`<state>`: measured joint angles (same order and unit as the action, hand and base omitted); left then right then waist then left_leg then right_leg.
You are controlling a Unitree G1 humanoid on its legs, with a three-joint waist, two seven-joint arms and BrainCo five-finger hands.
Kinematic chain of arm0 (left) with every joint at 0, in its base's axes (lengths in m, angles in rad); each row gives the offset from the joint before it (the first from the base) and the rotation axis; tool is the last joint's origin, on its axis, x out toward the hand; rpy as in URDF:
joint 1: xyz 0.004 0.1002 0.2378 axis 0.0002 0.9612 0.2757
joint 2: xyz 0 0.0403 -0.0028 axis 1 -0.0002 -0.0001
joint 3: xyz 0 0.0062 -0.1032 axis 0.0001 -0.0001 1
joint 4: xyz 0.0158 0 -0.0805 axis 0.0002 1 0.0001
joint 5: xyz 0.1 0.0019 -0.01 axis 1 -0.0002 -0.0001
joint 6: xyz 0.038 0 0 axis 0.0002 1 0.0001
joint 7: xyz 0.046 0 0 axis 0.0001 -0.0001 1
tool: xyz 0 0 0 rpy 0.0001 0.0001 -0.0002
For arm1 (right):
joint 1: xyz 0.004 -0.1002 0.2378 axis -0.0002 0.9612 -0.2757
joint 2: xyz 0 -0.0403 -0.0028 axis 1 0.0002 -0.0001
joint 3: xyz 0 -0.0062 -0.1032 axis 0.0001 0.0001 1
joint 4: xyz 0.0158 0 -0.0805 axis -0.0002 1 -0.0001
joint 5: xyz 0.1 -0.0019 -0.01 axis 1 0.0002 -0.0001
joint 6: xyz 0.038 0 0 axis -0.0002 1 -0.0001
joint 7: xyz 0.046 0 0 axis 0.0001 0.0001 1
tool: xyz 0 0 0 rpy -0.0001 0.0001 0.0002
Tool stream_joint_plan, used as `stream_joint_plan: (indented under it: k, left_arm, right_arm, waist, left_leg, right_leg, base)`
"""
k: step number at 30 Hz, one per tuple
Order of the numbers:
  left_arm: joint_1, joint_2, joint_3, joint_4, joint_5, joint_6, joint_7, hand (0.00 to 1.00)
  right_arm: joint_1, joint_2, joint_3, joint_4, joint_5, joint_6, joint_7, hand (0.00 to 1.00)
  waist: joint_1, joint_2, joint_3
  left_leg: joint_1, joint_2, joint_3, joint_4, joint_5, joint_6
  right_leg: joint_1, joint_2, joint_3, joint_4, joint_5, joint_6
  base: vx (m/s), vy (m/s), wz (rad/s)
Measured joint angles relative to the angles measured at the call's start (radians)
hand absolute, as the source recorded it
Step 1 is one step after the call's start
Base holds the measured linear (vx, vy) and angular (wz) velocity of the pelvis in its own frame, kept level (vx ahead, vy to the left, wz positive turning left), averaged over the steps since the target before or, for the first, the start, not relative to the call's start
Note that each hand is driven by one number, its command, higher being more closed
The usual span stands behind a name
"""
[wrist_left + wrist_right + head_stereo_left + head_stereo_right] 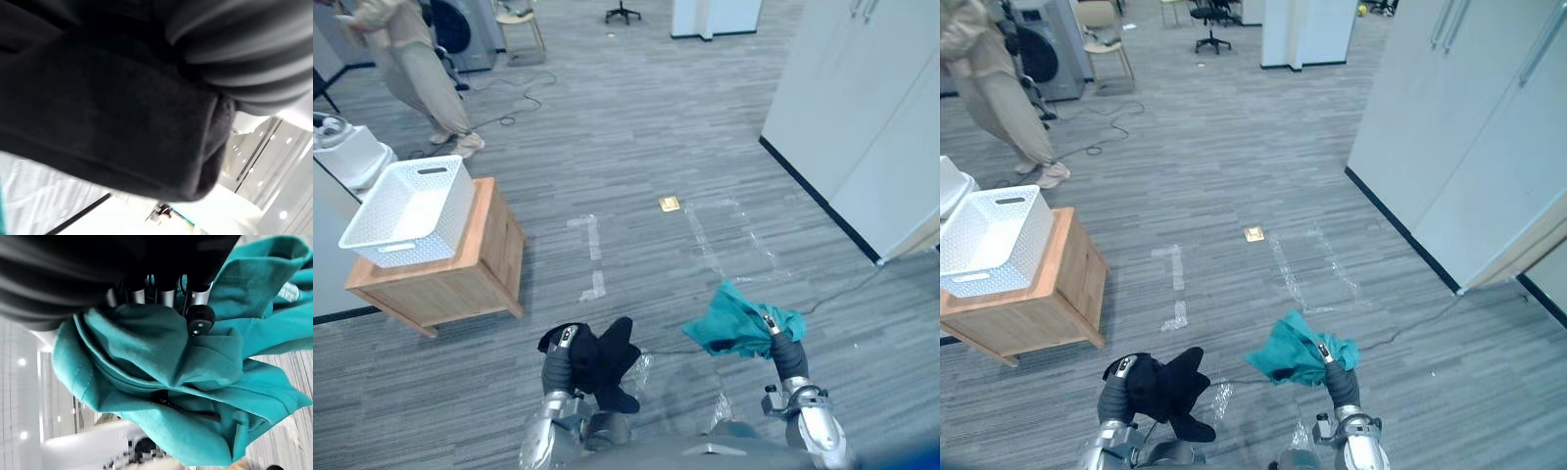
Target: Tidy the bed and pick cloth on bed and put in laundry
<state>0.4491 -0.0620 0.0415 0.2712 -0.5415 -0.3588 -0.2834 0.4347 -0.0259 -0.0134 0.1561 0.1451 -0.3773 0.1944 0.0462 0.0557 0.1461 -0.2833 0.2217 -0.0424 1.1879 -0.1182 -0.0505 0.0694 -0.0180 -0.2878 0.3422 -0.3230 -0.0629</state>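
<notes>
Teal cloth is bunched in the right hand, whose fingers sink into the folds while the thumb presses on the fabric from the other side. The left hand is closed on a black cloth, which spills toward the right hand and hangs clear of the floor. Ahead of the left hand and off to its left, well apart, a white laundry basket sits on a wooden side table. Farther beyond it stands a person in beige.
</notes>
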Motion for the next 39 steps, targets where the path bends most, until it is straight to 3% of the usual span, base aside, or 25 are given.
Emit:
stream_joint_plan:
  k: [2, 4, 6, 7, 8, 9, 10, 12, 13, 14, 17, 18, 19, 20, 21, 23, 26, 28, 29, 30, 31, 32, 33, 36, 39]
  left_arm:
    - [0.006, -0.003, 0.000, 0.001, -0.008, 0.000, -0.024, 1.00]
    - [0.003, -0.008, -0.001, 0.002, -0.011, 0.000, -0.031, 1.00]
    - [0.000, -0.014, -0.004, 0.004, -0.016, 0.000, -0.032, 1.00]
    - [0.002, -0.010, -0.003, 0.011, -0.016, 0.001, -0.031, 1.00]
    - [-0.016, -0.003, -0.004, 0.031, -0.016, 0.005, -0.021, 1.00]
    - [-0.021, -0.007, -0.005, 0.030, -0.016, 0.006, -0.019, 1.00]
    - [-0.028, -0.014, -0.012, 0.032, -0.016, 0.005, -0.020, 1.00]
    - [-0.039, -0.007, -0.013, 0.061, -0.016, 0.002, -0.022, 1.00]
    - [-0.052, 0.007, -0.017, 0.094, -0.016, 0.000, -0.025, 1.00]
    - [-0.068, 0.033, -0.030, 0.136, -0.015, 0.000, -0.027, 1.00]
    - [-0.076, 0.027, -0.033, 0.180, -0.013, 0.000, -0.031, 1.00]
    - [-0.073, 0.033, -0.033, 0.181, -0.005, 0.000, -0.040, 1.00]
    - [-0.067, 0.049, -0.032, 0.181, 0.008, -0.002, -0.042, 1.00]
    - [-0.057, 0.072, -0.036, 0.181, 0.016, -0.003, -0.042, 1.00]
    - [-0.044, 0.086, -0.042, 0.181, 0.024, -0.003, -0.036, 1.00]
    - [-0.055, 0.108, -0.040, 0.179, 0.030, -0.003, -0.015, 1.00]
    - [-0.104, 0.124, -0.040, 0.180, 0.034, -0.001, 0.009, 1.00]
    - [-0.122, 0.126, -0.040, 0.179, 0.041, 0.001, 0.009, 1.00]
    - [-0.125, 0.129, -0.040, 0.175, 0.042, 0.001, 0.009, 1.00]
    - [-0.123, 0.133, -0.041, 0.180, 0.043, 0.003, 0.008, 1.00]
    - [-0.129, 0.106, -0.047, 0.189, 0.047, 0.016, 0.010, 1.00]
    - [-0.123, 0.096, -0.066, 0.168, 0.063, 0.015, 0.003, 1.00]
    - [-0.112, 0.091, -0.077, 0.153, 0.064, 0.014, 0.002, 1.00]
    - [-0.095, 0.081, -0.074, 0.132, 0.063, -0.002, 0.000, 1.00]
    - [-0.069, 0.080, -0.066, 0.106, 0.063, -0.001, 0.004, 1.00]
  right_arm:
    - [-0.002, 0.000, -0.002, 0.013, -0.001, -0.003, 0.000, 1.00]
    - [-0.007, 0.000, -0.014, 0.034, 0.000, -0.011, 0.001, 1.00]
    - [-0.005, -0.005, -0.023, 0.042, 0.000, -0.013, 0.000, 1.00]
    - [-0.006, -0.008, -0.022, 0.055, -0.001, -0.014, 0.000, 1.00]
    - [0.000, 0.009, -0.026, 0.081, -0.003, -0.014, -0.002, 1.00]
    - [-0.001, 0.007, -0.028, 0.080, -0.007, -0.015, -0.001, 1.00]
    - [0.002, 0.011, -0.031, 0.081, -0.012, -0.022, -0.001, 1.00]
    - [0.000, 0.014, -0.022, 0.094, -0.013, -0.031, -0.001, 1.00]
    - [-0.008, 0.016, -0.016, 0.111, -0.013, -0.037, -0.001, 1.00]
    - [-0.012, 0.021, -0.014, 0.134, -0.014, -0.045, -0.001, 1.00]
    - [-0.017, 0.005, -0.037, 0.198, -0.021, -0.041, -0.002, 1.00]
    - [-0.022, -0.002, -0.042, 0.198, -0.041, -0.036, -0.002, 1.00]
    - [-0.024, -0.003, -0.041, 0.193, -0.042, -0.036, 0.000, 1.00]
    - [-0.030, -0.003, -0.035, 0.193, -0.042, -0.036, 0.001, 1.00]
    - [-0.029, -0.004, -0.031, 0.192, -0.042, -0.036, 0.002, 1.00]
    - [-0.029, -0.005, -0.021, 0.185, -0.040, -0.035, 0.001, 1.00]
    - [-0.021, -0.006, -0.007, 0.176, -0.037, -0.035, -0.007, 1.00]
    - [-0.008, -0.015, 0.012, 0.174, -0.031, -0.035, -0.014, 1.00]
    - [0.007, -0.015, 0.026, 0.156, -0.029, -0.036, -0.020, 1.00]
    - [0.018, -0.017, 0.032, 0.144, -0.028, -0.038, -0.024, 1.00]
    - [0.015, -0.020, 0.030, 0.142, -0.021, -0.036, -0.033, 1.00]
    - [-0.002, -0.022, 0.029, 0.120, 0.006, -0.036, -0.044, 1.00]
    - [-0.004, -0.021, 0.030, 0.100, 0.013, -0.037, -0.048, 1.00]
    - [-0.002, -0.019, 0.053, 0.024, 0.021, -0.036, -0.051, 1.00]
    - [0.010, -0.009, 0.099, -0.031, 0.029, -0.022, -0.049, 1.00]
  waist:
    - [0.015, -0.005, 0.001]
    - [0.023, -0.008, 0.001]
    - [0.019, -0.008, -0.002]
    - [0.015, -0.025, -0.007]
    - [0.006, -0.075, -0.031]
    - [-0.001, -0.070, -0.033]
    - [-0.004, -0.056, -0.031]
    - [0.003, -0.060, -0.032]
    - [0.002, -0.067, -0.038]
    - [-0.001, -0.085, -0.045]
    - [0.000, -0.062, -0.062]
    - [-0.005, -0.062, -0.058]
    - [-0.010, -0.081, -0.048]
    - [-0.016, -0.102, -0.041]
    - [-0.035, -0.100, -0.042]
    - [-0.045, -0.106, -0.046]
    - [-0.068, -0.095, -0.031]
    - [-0.074, -0.090, -0.026]
    - [-0.076, -0.100, -0.028]
    - [-0.083, -0.101, -0.028]
    - [-0.080, -0.062, -0.029]
    - [-0.055, -0.050, -0.020]
    - [-0.054, -0.044, -0.016]
    - [-0.053, -0.047, -0.007]
    - [-0.053, -0.067, 0.012]
  left_leg:
    - [-0.069, -0.026, 0.096, -0.046, -0.075, -0.002]
    - [-0.068, -0.051, 0.212, -0.255, -0.120, -0.012]
    - [-0.008, -0.092, 0.342, -0.596, -0.085, 0.000]
    - [0.035, -0.130, 0.396, -0.751, -0.035, 0.132]
    - [0.084, -0.202, 0.416, -0.860, 0.025, 0.179]
    - [0.096, -0.206, 0.399, -0.904, 0.033, 0.187]
    - [0.116, -0.203, 0.369, -0.937, 0.038, 0.182]
    - [0.167, -0.200, 0.361, -0.960, 0.038, 0.182]
    - [0.186, -0.204, 0.362, -0.960, 0.038, 0.182]
    - [0.205, -0.222, 0.357, -0.966, 0.032, 0.173]
    - [0.268, -0.207, 0.331, -1.014, -0.022, 0.112]
    - [0.303, -0.205, 0.319, -1.040, -0.033, 0.105]
    - [0.330, -0.222, 0.309, -1.051, -0.050, 0.102]
    - [0.358, -0.239, 0.294, -1.057, -0.073, 0.108]
    - [0.381, -0.241, 0.268, -1.064, -0.088, 0.114]
    - [0.387, -0.235, 0.223, -1.061, -0.107, 0.109]
    - [0.399, -0.156, 0.129, -1.056, -0.112, 0.070]
    - [0.419, -0.110, 0.075, -1.048, -0.115, 0.050]
    - [0.427, -0.098, 0.054, -1.039, -0.135, 0.014]
    - [0.436, -0.090, 0.043, -1.032, -0.156, -0.019]
    - [0.438, -0.051, 0.049, -1.027, -0.159, -0.033]
    - [0.437, -0.059, 0.085, -1.037, -0.129, -0.031]
    - [0.444, -0.059, 0.105, -1.040, -0.112, -0.028]
    - [0.477, -0.044, 0.112, -1.004, -0.092, -0.031]
    - [0.407, -0.004, 0.079, -0.734, -0.105, -0.037]
  right_leg:
    - [0.055, -0.017, -0.013, -0.070, 0.009, -0.009]
    - [0.115, -0.041, -0.037, -0.126, 0.025, 0.029]
    - [0.175, -0.055, -0.065, -0.159, 0.016, 0.065]
    - [0.192, -0.071, -0.081, -0.162, 0.008, 0.103]
    - [0.185, -0.118, -0.096, -0.148, 0.021, 0.138]
    - [0.156, -0.119, -0.093, -0.095, 0.048, 0.158]
    - [0.140, -0.114, -0.087, -0.104, 0.034, 0.147]
    - [0.184, -0.120, -0.085, -0.240, 0.056, 0.155]
    - [0.182, -0.137, -0.081, -0.271, 0.117, 0.148]
    - [0.161, -0.165, -0.082, -0.240, 0.211, 0.172]
    - [0.109, -0.178, -0.080, -0.017, 0.189, 0.214]
    - [0.041, -0.214, -0.078, 0.164, 0.185, 0.224]
    - [-0.023, -0.256, -0.055, 0.330, 0.215, 0.244]
    - [-0.085, -0.297, -0.023, 0.481, 0.291, 0.244]
    - [-0.144, -0.321, 0.000, 0.610, 0.389, 0.216]
    - [-0.249, -0.325, 0.023, 0.721, 0.221, 0.157]
    - [-0.363, -0.223, 0.024, 0.549, 0.079, 0.154]
    - [-0.358, -0.151, 0.041, 0.237, 0.104, 0.155]
    - [-0.336, -0.123, 0.098, 0.002, 0.189, 0.153]
    - [-0.320, -0.112, 0.124, -0.054, 0.333, 0.150]
    - [-0.287, -0.085, 0.095, -0.056, 0.328, 0.134]
    - [-0.307, -0.088, 0.112, 0.000, 0.298, 0.112]
    - [-0.310, -0.090, 0.120, 0.033, 0.270, 0.098]
    - [-0.276, -0.095, 0.104, 0.108, 0.167, 0.094]
    - [-0.191, -0.069, 0.068, 0.086, 0.055, 0.095]
  base:
    - [0.35, -0.016, 0.14]
    - [0.44, 0.048, 0.18]
    - [0.50, 0.080, 0.34]
    - [0.53, 0.058, 0.65]
    - [0.52, 0.049, 0.66]
    - [0.45, 0.051, 0.68]
    - [0.39, 0.062, 0.42]
    - [0.36, 0.001, 0.27]
    - [0.31, -0.079, 0.33]
    - [0.20, -0.058, 0.43]
    - [0.23, -0.040, 0.28]
    - [0.20, -0.023, 0.24]
    - [0.19, -0.049, 0.31]
    - [0.19, -0.062, 0.35]
    - [0.25, -0.084, 0.42]
    - [0.26, -0.112, 0.51]
    - [0.29, -0.203, 0.99]
    - [0.36, -0.296, 1.13]
    - [0.45, -0.404, 1.18]
    - [0.45, -0.363, 0.95]
    - [0.35, -0.270, 0.53]
    - [0.29, -0.193, 0.30]
    - [0.26, -0.178, 0.27]
    - [0.23, -0.188, 0.33]
    - [0.11, -0.206, 0.30]
